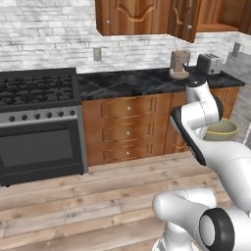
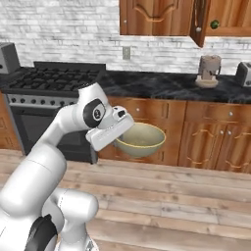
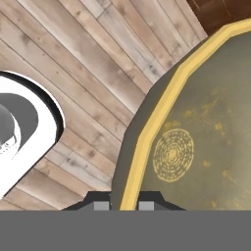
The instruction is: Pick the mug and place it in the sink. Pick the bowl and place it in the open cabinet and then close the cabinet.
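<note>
The olive-beige bowl (image 2: 142,138) with a lighter rim hangs in the air over the wooden floor, in front of the lower drawers. My gripper (image 2: 120,129) is shut on the bowl's rim on its left side. In the hand view the fingertips (image 3: 101,205) clamp the yellowish rim of the bowl (image 3: 196,137). From the left base view the bowl (image 1: 221,129) peeks out behind my arm. The reddish-brown upper cabinet (image 2: 230,17) stands open, its door (image 2: 198,22) swung outward; the cabinet (image 1: 215,17) is at the top right. The mug and the sink are out of view.
A black stove (image 1: 37,122) stands left of the black marble counter (image 1: 132,81). A coffee machine (image 2: 209,71) and a toaster (image 1: 209,62) sit on the counter. A small green ball (image 2: 214,23) lies in the open cabinet. Lower drawers (image 1: 127,128) run under the counter.
</note>
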{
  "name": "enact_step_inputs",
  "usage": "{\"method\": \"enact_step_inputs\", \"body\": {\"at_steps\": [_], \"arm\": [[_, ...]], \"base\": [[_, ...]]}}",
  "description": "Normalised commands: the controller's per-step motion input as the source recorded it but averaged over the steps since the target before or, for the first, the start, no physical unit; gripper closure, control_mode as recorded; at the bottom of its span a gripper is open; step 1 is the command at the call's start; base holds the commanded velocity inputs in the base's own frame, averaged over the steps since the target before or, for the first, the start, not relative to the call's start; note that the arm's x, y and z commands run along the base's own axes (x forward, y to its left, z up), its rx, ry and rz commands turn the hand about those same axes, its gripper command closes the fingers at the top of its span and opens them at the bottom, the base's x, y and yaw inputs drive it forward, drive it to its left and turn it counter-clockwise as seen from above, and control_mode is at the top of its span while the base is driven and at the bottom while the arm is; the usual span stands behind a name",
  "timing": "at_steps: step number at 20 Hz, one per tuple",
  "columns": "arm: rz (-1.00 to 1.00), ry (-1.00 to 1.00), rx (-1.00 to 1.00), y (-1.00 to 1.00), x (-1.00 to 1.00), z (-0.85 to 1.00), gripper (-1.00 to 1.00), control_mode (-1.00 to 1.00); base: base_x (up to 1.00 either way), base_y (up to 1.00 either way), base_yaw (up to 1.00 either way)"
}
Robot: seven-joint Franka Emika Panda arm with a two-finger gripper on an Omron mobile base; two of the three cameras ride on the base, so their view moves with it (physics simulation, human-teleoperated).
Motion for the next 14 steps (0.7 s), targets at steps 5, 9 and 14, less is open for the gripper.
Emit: {"method": "enact_step_inputs", "body": {"at_steps": [5,9,14], "arm": [[0.0,0.0,0.0,0.0,0.0,0.0,1.0,1.0],[0.0,0.0,0.0,0.0,0.0,0.0,1.0,1.0],[0.0,0.0,0.0,0.0,0.0,0.0,1.0,1.0]], "base": [[0.51,-0.48,0.1],[0.29,-0.62,0.18],[0.25,-0.78,0.16]]}}
